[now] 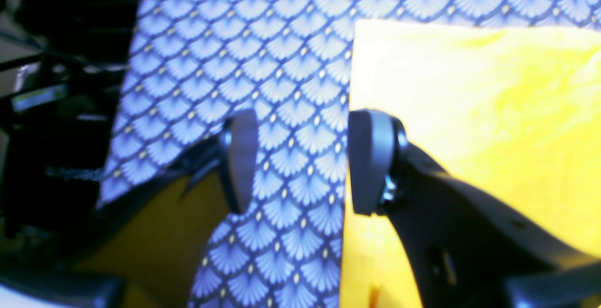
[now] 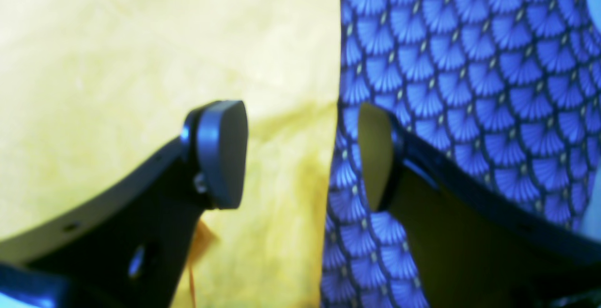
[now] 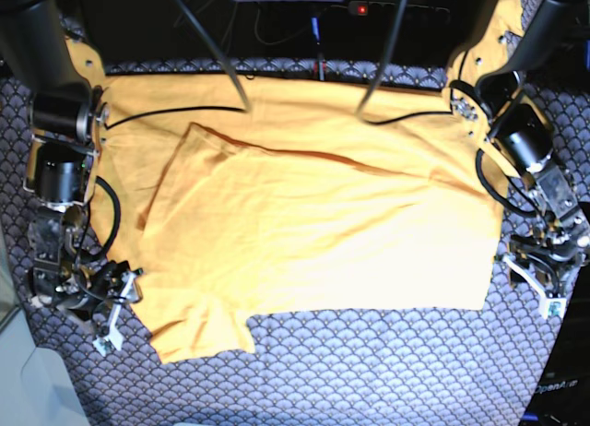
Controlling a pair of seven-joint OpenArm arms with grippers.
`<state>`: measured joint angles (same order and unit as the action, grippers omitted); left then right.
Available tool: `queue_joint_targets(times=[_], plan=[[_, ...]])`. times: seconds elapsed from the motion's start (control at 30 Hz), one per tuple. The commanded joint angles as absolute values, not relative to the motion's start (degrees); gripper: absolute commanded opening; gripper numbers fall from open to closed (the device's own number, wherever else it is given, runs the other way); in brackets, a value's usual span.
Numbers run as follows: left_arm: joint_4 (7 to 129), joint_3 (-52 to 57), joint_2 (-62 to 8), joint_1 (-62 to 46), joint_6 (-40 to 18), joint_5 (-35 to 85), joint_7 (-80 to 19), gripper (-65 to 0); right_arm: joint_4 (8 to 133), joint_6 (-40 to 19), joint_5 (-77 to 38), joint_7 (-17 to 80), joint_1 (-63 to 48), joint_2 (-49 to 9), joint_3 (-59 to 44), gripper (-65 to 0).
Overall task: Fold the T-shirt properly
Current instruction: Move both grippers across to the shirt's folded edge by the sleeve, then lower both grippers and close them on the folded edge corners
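Scale-patterned cloth (image 3: 369, 371), T-shirt (image 3: 313, 232), both pincers agape (empty), left pincer (image 1: 303, 160), right pincer (image 2: 303, 153)

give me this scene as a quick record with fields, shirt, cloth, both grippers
garment: T-shirt, orange-yellow, spread out with one fold over its upper part, wrinkled
surface: navy cloth with white fan-scale pattern, under the shirt
left gripper: jaws open, straddling the shirt's side edge, one jaw over the shirt, the other over the cloth, nothing held
right gripper: jaws open wide, astride the opposite side edge, nothing held
fold state: not finished; sleeve and hem corner stick out at the near edge in the base view
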<state>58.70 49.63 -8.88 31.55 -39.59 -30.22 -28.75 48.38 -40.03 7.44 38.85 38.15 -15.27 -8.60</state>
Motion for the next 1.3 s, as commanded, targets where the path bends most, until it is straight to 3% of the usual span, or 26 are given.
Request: queue_joint_targets(times=[0.0,0.33,0.8,1.13,1.27], plan=[[58.3,48.0,-10.3,33.5,-36.9,-29.5,-26.0,-35.6,47.5,-40.0,7.1,37.1,40.5,-15.8,-8.7,-26.9],[48.7,37.1,-11.3,32.7,-26.2,-29.1,-18.6,-35.6,26.7,-40.0,6.9,21.4,45.8,-17.2,-8.7,-26.9],[51.5,37.4,-9.5,31.6,-26.2,-29.0,-18.9,-35.6,25.0,-40.0,6.9,13.3,45.7,-20.0,-14.3,-26.9],[51.5,37.4,-9.6,31.5,-26.2,-28.9,-18.9,-35.6,16.9,-40.0,6.9,5.6,44.5,-19.8,-14.3,-26.9],[51.5,37.4,-9.7,30.7,-26.2,-28.9,-18.9,-35.6,16.9,-37.2,6.9,3.5,43.6,-19.9,-14.3,-25.2]])
